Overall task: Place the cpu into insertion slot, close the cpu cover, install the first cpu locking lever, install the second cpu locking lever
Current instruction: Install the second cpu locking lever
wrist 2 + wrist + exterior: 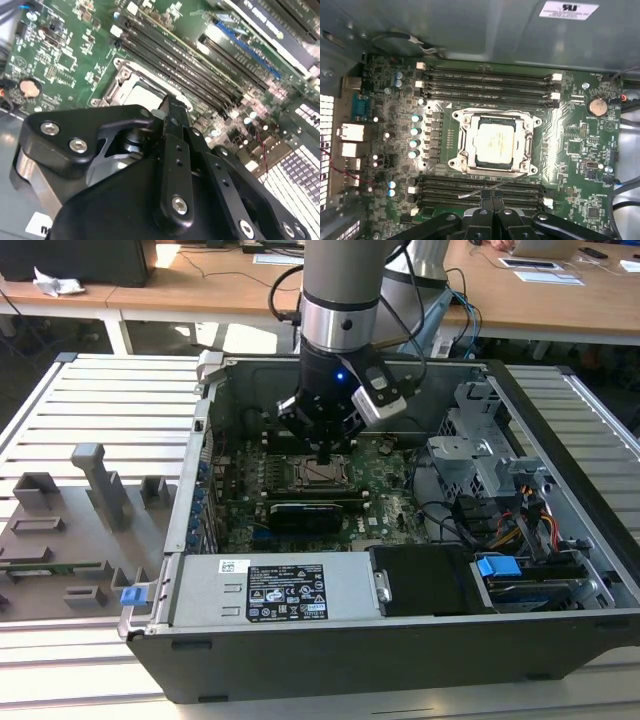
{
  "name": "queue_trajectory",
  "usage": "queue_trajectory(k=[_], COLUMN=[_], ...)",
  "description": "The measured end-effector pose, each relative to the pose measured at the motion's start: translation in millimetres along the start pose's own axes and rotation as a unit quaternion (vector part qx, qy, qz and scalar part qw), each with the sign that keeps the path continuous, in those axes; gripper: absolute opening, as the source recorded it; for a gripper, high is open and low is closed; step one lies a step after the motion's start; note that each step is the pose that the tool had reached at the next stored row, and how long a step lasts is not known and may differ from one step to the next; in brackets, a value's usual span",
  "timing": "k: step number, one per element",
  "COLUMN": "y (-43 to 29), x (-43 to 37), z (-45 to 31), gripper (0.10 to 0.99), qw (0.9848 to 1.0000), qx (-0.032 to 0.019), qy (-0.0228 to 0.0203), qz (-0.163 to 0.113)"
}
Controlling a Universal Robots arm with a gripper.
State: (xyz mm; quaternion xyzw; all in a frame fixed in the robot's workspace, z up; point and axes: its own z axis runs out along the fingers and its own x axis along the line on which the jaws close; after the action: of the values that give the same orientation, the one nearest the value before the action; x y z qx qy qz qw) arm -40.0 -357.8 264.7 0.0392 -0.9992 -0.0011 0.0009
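Already the cpu (494,144) sits under the cpu cover (494,119).

White stickers on power supply (287,592) and case wall (568,8), print unreadable

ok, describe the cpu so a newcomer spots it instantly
Start at the open computer case and find the green motherboard on its floor. Midway across it, between two banks of long black memory slots, a silver frame surrounds the cpu: the only flat, pale metallic square there.
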Motion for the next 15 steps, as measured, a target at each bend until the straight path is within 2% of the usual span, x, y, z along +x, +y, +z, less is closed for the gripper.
queue_trajectory(k=[7, 12, 15], y=[0.1, 1.2, 1.2], x=[3.3, 17.4, 22.4], z=[15.5, 27.7, 33.8], gripper=[0.106, 0.106, 0.106], qw=[1.0000, 1.0000, 1.0000], qx=[0.0000, 0.0000, 0.0000], qy=[0.0000, 0.0000, 0.0000], qz=[0.000, 0.000, 0.000])
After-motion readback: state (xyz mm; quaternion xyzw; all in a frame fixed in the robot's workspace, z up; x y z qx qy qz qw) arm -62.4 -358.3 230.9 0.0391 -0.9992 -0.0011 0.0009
